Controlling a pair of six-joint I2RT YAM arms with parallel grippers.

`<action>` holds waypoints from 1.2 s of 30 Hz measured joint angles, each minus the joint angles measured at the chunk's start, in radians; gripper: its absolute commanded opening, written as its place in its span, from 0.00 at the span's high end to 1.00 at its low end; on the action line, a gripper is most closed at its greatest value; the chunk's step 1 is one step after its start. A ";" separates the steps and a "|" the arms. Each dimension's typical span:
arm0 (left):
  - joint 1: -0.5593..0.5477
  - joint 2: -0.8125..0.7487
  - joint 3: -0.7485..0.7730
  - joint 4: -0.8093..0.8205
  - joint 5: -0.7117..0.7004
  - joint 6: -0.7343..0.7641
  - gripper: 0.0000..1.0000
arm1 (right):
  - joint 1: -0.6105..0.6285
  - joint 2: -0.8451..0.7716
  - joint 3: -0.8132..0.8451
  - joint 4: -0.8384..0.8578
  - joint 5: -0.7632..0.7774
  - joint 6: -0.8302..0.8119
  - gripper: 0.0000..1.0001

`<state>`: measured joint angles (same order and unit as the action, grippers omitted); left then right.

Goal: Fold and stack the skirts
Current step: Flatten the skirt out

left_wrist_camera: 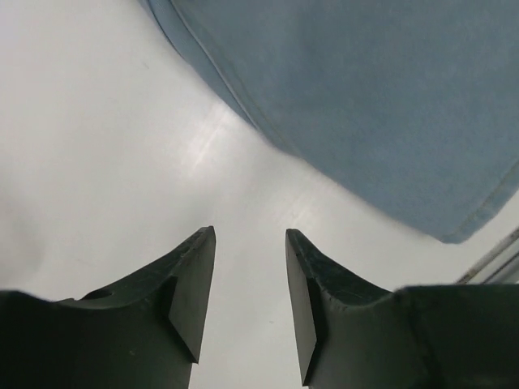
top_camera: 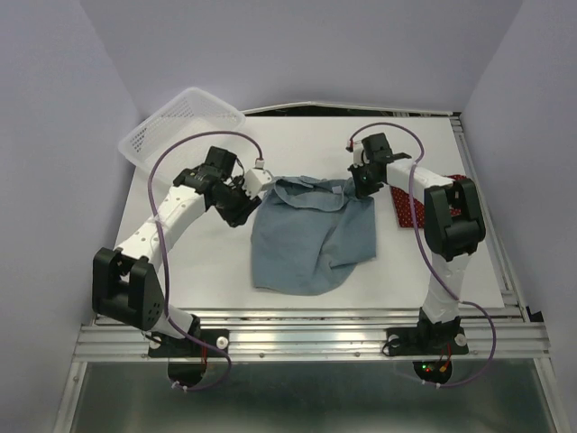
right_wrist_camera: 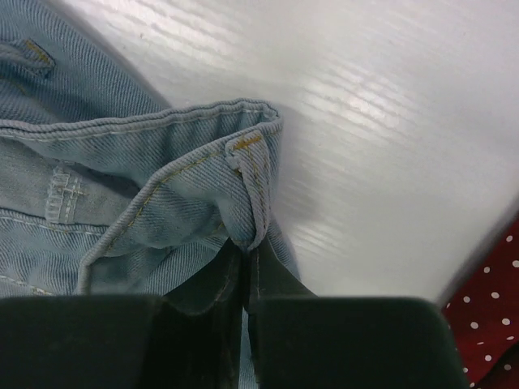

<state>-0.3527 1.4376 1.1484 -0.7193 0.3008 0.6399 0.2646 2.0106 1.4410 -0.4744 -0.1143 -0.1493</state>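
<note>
The light blue denim skirt (top_camera: pixel 306 239) lies rumpled in the middle of the white table. My right gripper (top_camera: pixel 361 183) (right_wrist_camera: pixel 247 247) is shut on a folded bit of its waistband (right_wrist_camera: pixel 243 174) at the skirt's far right corner. My left gripper (top_camera: pixel 243 206) (left_wrist_camera: pixel 250 237) hovers just left of the skirt's far left corner. Its jaws stand apart with only bare table between them, and the denim (left_wrist_camera: pixel 365 97) lies ahead of the fingertips without touching them. The dark red dotted skirt (top_camera: pixel 410 209) (right_wrist_camera: pixel 491 316) lies at the right, partly hidden under my right arm.
A white mesh basket (top_camera: pixel 185 122) sits tilted at the far left corner of the table. The table's metal rail (top_camera: pixel 306 329) runs along the near edge by the arm bases. Grey walls close in on the sides and back.
</note>
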 measured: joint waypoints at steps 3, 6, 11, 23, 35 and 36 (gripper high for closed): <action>-0.024 0.041 0.116 0.034 0.005 0.044 0.48 | -0.003 0.009 0.023 -0.009 -0.014 0.014 0.99; -0.068 0.126 0.222 0.097 0.006 0.117 0.49 | -0.003 0.018 0.030 -0.017 -0.020 0.023 0.99; -0.129 0.265 0.299 0.105 -0.010 0.257 0.51 | -0.003 0.025 0.050 -0.034 -0.032 0.034 0.99; -0.200 0.555 0.509 0.071 -0.047 0.457 0.51 | -0.005 0.026 0.071 -0.051 -0.055 0.038 0.99; -0.230 0.642 0.563 -0.026 -0.070 0.577 0.53 | -0.015 0.026 0.090 -0.065 -0.066 0.038 0.99; -0.235 0.647 0.563 -0.036 -0.070 0.584 0.53 | -0.015 0.026 0.092 -0.065 -0.067 0.038 0.99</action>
<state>-0.5877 2.0842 1.7111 -0.7555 0.2306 1.2236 0.2493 2.0361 1.5333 -0.5396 -0.1810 -0.1112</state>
